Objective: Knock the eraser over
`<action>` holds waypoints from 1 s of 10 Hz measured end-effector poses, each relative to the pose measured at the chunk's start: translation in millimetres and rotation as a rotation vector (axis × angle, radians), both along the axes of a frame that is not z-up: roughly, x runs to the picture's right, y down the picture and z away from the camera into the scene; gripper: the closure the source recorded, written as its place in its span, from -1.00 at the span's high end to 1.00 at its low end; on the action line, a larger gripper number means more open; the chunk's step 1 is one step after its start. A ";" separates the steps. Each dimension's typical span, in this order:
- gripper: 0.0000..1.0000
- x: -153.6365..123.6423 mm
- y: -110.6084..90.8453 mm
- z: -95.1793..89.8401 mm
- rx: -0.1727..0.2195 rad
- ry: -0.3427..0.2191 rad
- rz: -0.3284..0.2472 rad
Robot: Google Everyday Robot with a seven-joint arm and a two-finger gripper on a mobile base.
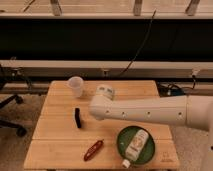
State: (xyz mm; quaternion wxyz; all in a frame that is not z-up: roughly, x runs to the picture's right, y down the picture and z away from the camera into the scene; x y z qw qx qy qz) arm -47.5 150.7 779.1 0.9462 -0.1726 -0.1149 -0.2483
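A single camera view is provided, set high on the near side of the light wooden slatted tabletop (pixel 60 135) and looking forward and steeply down across it toward the dark panelled wall with a pale rail (pixel 60 65) behind. The range is moderate: the whole tabletop fits in frame, with floor visible on both sides. The white cylindrical robot arm (pixel 150 110) enters from the right edge across mid-frame; its tool cannot be made out at the arm's rounded left end.
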 end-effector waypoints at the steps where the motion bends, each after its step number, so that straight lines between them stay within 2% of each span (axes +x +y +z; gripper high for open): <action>1: -1.00 -6.0 6.4 8.0 -0.020 -0.012 -0.007; 4: -1.00 -25.7 13.7 18.4 -0.038 -0.051 -0.024; 8: -1.00 -66.3 5.1 10.4 -0.034 -0.123 -0.056; 10: -1.00 -78.1 2.5 7.3 -0.031 -0.146 -0.071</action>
